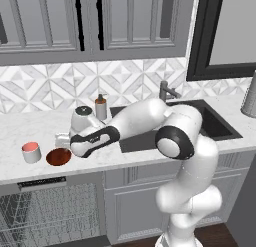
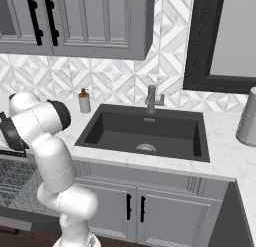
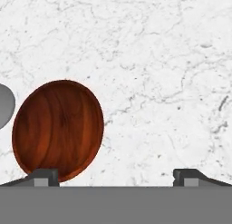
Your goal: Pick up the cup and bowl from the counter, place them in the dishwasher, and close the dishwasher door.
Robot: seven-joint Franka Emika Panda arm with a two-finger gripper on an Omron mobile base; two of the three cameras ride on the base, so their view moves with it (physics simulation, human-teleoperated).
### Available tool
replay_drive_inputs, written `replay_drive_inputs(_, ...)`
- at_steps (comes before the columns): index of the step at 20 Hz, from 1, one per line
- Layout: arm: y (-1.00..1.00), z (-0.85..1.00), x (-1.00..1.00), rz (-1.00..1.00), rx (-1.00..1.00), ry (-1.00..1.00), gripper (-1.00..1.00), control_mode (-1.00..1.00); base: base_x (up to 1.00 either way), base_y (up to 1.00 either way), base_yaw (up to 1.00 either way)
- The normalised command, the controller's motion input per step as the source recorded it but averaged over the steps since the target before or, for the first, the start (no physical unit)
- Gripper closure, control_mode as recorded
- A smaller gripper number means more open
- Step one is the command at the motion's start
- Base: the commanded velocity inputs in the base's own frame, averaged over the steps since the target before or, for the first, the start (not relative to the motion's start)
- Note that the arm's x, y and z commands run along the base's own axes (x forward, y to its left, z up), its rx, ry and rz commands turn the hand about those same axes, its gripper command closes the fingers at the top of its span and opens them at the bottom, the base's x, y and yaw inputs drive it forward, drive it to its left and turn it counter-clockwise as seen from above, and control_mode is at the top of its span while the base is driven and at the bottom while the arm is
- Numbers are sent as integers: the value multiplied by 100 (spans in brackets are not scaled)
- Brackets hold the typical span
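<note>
The hand [image 3: 116,175] hovers wide open and empty over the counter [image 3: 172,60]; the bowl [image 3: 58,129] lies at its nine o'clock. Descending now, one finger would likely strike the rim and flip it.

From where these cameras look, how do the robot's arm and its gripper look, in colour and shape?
The arm is made of glossy white, rounded tube segments, with dark, nearly black rings and bands at its joints. A round dark-grey cap sits on one white joint near the wrist. The gripper ends in two small dark-grey, wedge-shaped finger tips. No cables can be made out, but small white markings show on the dark band near the wrist.
</note>
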Motion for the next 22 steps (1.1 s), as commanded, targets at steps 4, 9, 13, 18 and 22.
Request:
replay_drive_inputs(4,27,-28,29,-1,0,-1,-100,-100,0,0,0)
replay_drive_inputs(9,24,-9,10,-2,0,0,-100,-100,0,0,0)
replay_drive_inputs(13,5,-10,11,-1,0,0,-100,-100,0,0,0)
replay_drive_inputs(18,0,-11,14,0,0,0,-100,-100,0,0,0)
replay_drive_inputs(22,0,-27,15,0,0,0,-100,-100,0,0,0)
